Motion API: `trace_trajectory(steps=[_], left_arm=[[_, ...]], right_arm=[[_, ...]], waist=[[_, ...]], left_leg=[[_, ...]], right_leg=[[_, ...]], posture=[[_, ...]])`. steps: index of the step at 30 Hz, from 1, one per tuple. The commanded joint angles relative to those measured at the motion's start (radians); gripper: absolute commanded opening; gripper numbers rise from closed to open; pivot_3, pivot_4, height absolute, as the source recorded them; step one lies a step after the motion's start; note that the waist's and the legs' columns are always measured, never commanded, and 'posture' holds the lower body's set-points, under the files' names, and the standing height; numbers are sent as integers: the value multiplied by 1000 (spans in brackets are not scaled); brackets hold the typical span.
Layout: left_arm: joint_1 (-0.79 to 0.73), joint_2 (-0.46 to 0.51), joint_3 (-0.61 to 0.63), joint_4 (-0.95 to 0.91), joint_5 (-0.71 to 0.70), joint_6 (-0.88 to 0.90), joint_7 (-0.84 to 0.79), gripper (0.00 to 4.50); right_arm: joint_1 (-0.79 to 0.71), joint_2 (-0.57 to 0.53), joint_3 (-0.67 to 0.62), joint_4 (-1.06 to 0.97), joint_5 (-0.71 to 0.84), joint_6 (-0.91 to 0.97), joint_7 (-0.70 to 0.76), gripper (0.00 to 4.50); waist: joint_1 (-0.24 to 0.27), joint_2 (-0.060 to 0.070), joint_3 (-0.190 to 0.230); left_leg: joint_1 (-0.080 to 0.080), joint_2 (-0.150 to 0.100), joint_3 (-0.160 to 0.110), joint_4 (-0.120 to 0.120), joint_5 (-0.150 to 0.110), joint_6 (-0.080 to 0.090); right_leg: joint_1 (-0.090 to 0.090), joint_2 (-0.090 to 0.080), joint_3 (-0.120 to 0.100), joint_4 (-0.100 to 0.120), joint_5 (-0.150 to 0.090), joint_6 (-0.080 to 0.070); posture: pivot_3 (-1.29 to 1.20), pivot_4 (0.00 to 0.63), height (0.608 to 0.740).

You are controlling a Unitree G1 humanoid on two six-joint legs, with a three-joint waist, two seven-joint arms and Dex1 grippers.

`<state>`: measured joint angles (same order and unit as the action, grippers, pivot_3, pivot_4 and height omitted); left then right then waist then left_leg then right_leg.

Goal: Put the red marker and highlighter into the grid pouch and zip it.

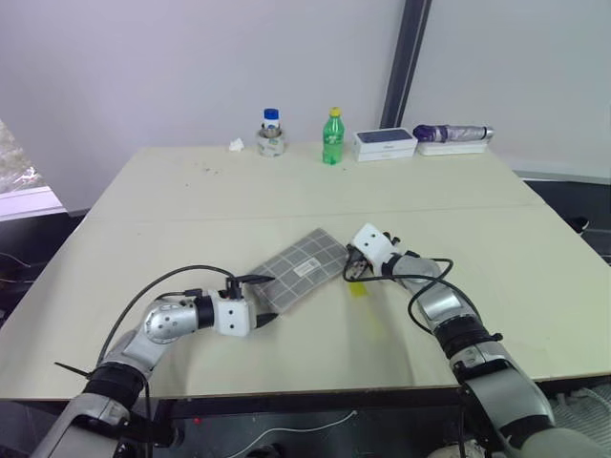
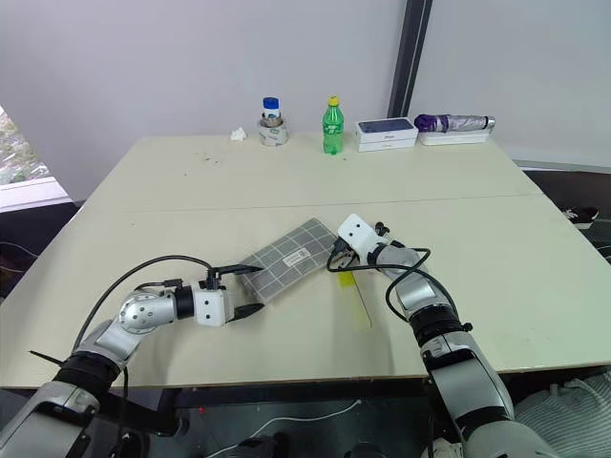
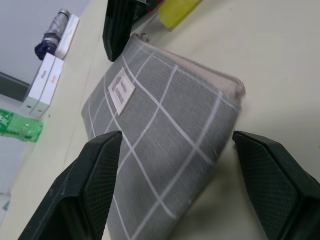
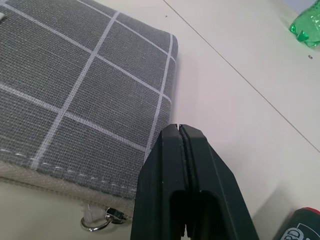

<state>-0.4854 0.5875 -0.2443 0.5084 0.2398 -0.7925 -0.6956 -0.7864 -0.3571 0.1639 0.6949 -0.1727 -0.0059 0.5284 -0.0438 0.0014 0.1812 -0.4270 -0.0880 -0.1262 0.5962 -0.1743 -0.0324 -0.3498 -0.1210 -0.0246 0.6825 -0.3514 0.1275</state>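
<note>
Left end effector [image 1: 265, 300], released: two black, finely textured fingers [image 3: 95, 185] spread to either side of the near corner of the grid pouch [image 1: 304, 266], not touching it. The pouch, a flat rectangle of woven grey fabric with white grid lines, a small white label and a stitched zipper edge with a metal pull ring [image 4: 95, 221], lies on the smooth pale surface [image 1: 191, 210]. Right end effector [image 1: 349, 267], clenched empty, fingers pressed together at the pouch's zipper end. The highlighter [image 1: 357, 287], pale yellow, lies just beside it. Far edge: green plastic bottle [image 1: 332, 137], white boxes [image 1: 385, 144].
</note>
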Motion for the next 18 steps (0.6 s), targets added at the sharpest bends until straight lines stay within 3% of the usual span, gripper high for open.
trace_trajectory(steps=[1,4,9,10,15,18], left_arm=[[-3,-9,-19,12,52,22,38,3738],[-4,-26,-16,18,14,45,23,2872],[-10,-21,-17,25,9,47,21,303],[-10,-20,-18,29,10,46,23,26],[-6,-24,-19,35,1,45,27,26],[-5,-22,-14,29,-3,53,35,0]], right_arm=[[4,-2,-2,-30,5,-3,6,42],[10,-4,0,-34,2,-4,6,0],[8,-3,0,-32,1,-6,3,0],[8,-3,1,-33,0,-8,4,0],[22,1,2,-70,23,0,53,0],[24,2,-19,-95,40,-2,57,849]], waist=[[1,0,0],[1,0,0],[0,0,0],[-1,0,-1],[0,0,-1],[-1,0,-1]], left_leg=[[0,0,0,0,0,0],[0,0,0,0,0,0],[0,0,0,0,0,0],[0,0,0,0,0,0],[0,0,0,0,0,0],[0,0,0,0,0,0]], right_leg=[[0,0,0,0,0,0],[0,0,0,0,0,0],[0,0,0,0,0,0],[0,0,0,0,0,0],[0,0,0,0,0,0],[0,0,0,0,0,0]], posture=[[0,150,740],[0,150,740],[0,150,740],[0,150,740],[0,150,740],[0,150,740]])
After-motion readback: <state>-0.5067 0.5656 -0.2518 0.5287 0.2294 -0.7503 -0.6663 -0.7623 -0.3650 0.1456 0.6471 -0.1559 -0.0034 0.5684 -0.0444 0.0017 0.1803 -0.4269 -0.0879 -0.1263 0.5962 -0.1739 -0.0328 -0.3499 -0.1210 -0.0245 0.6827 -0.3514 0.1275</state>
